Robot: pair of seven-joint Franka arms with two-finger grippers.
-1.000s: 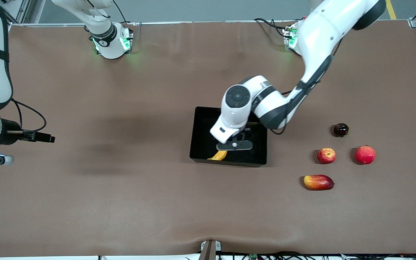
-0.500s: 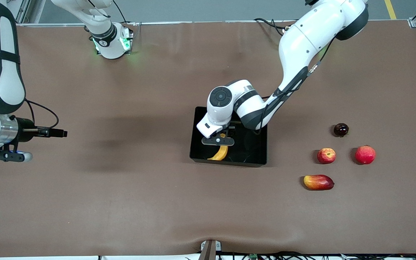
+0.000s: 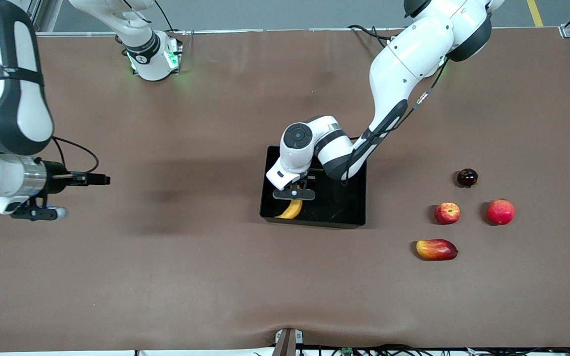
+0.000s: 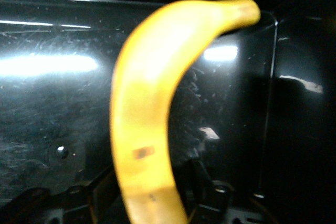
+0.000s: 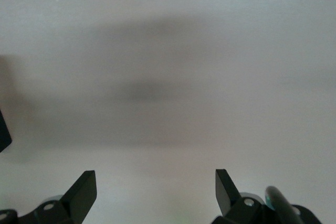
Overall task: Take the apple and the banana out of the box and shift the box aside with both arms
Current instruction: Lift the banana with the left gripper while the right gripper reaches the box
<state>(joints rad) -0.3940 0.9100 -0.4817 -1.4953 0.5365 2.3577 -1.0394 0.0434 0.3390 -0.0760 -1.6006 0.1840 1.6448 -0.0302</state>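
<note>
The yellow banana [image 3: 290, 210] lies at my left gripper [image 3: 293, 194], which is closing on it low inside the black box [image 3: 349, 207], at the corner toward the right arm's end and nearest the front camera. In the left wrist view the banana [image 4: 147, 103] runs out from between the gripper [image 4: 152, 184] over the box's glossy floor [image 4: 52, 103]. The small red apple with yellow patches [image 3: 447, 213] lies on the table toward the left arm's end. My right gripper [image 3: 30, 213] is open and empty over bare table at the right arm's end; its wrist view shows the gripper [image 5: 155, 182] over bare surface.
Beside the apple lie a plain red round fruit [image 3: 500, 211], a red-yellow mango [image 3: 436, 249] nearer the front camera, and a small dark round fruit [image 3: 467, 177] farther from it. A brown mat [image 3: 166, 272] covers the table.
My left gripper has come down to the banana in the box and begun to close on it. My right arm has moved in over the table toward the middle.
</note>
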